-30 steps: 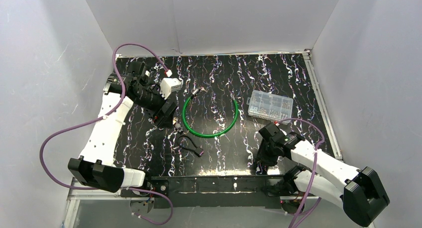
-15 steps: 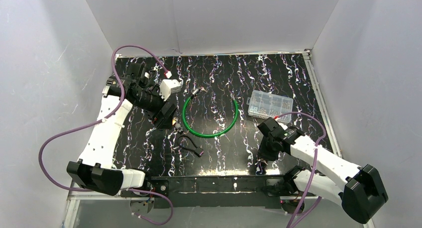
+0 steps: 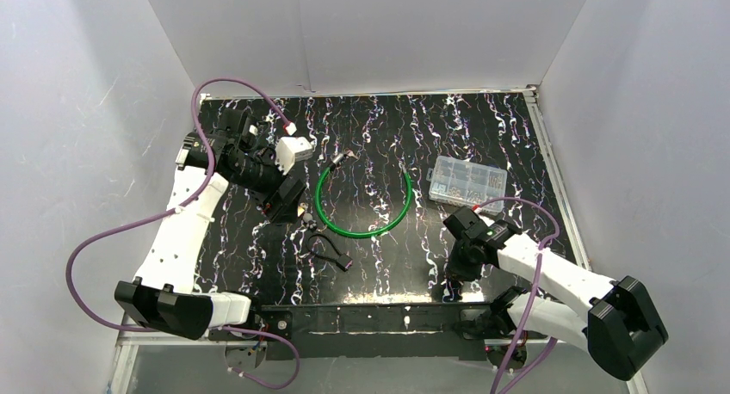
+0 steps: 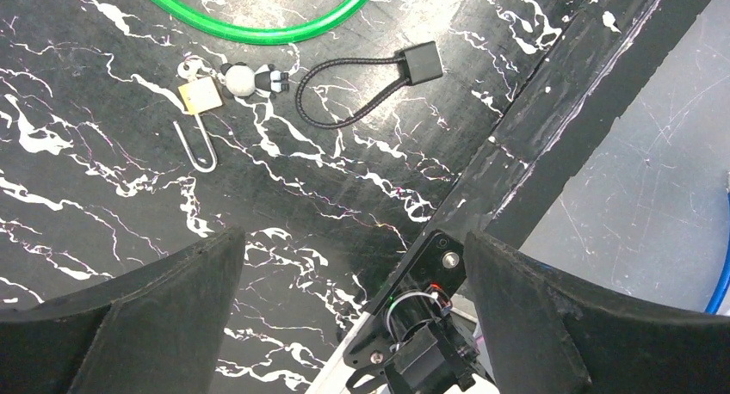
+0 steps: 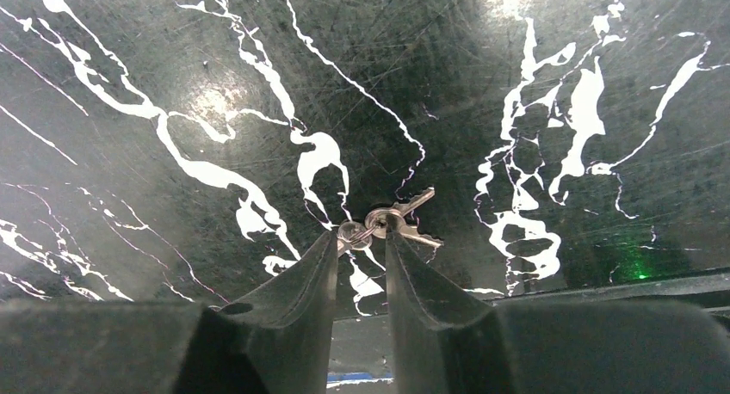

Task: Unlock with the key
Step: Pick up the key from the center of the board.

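Right pincer (image 5: 360,237) down at near-right of table (image 5: 129,50), tips narrowly apart either side of keys (image 5: 405,218); unclear whether clamped. Left pincer (image 4: 355,239) spread wide above brass padlock (image 4: 200,95), left of centre, beside green hoop (image 4: 258,34).

green hoop (image 4: 258,34) cut off at top, keys (image 5: 409,205) partly behind fingertips (image 5: 314,261)

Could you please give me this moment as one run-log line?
step: key pickup | right fingers: straddling keys, grip unclear | left fingers: open, near padlock
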Robot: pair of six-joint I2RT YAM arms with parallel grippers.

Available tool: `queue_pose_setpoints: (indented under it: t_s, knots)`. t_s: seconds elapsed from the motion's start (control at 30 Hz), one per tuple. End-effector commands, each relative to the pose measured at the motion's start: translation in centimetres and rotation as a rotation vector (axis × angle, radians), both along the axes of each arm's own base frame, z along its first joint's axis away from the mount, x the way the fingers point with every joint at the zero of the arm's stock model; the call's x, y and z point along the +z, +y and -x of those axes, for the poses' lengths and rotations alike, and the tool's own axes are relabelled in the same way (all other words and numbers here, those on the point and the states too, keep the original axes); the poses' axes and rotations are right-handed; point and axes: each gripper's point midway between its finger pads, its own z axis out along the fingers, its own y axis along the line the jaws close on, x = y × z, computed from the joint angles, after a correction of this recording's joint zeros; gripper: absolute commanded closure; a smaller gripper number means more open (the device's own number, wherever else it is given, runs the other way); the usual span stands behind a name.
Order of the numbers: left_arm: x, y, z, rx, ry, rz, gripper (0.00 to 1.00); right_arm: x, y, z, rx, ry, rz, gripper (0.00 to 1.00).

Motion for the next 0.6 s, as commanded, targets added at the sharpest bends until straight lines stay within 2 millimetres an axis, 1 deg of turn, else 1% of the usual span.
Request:
queue_pose_setpoints:
  t_s: [0.0,0.23,0.37,0.43,0.5,0.57]
  knots:
    - [0.50,0.23,0.69,-0.010,-0.030,-0.004,0.02,-0.35,-0.02,-0.26,-0.010,-0.011,0.008,0.68]
    - [0.44,0.28,0.79,-0.010,-0.030,-0.004,0.02,-0.82,-0.38,-0.13,-0.014,-0.006,0.026,0.73]
    - [0.41,0.38,0.89,-0.013,-0.035,-0.008,0.02,-0.80,-0.57,-0.12,-0.018,-0.008,0.035,0.75]
    - [0.46,0.36,0.94,-0.017,-0.036,-0.007,0.02,-0.78,-0.64,-0.12,-0.017,-0.011,0.036,0.80]
    - [0.46,0.37,0.99,-0.018,-0.037,-0.007,0.02,-0.75,-0.60,-0.16,-0.016,-0.012,0.034,0.89]
    - [0.51,0.38,0.94,-0.017,-0.040,-0.007,0.02,-0.74,-0.59,-0.17,-0.012,-0.008,0.038,0.93]
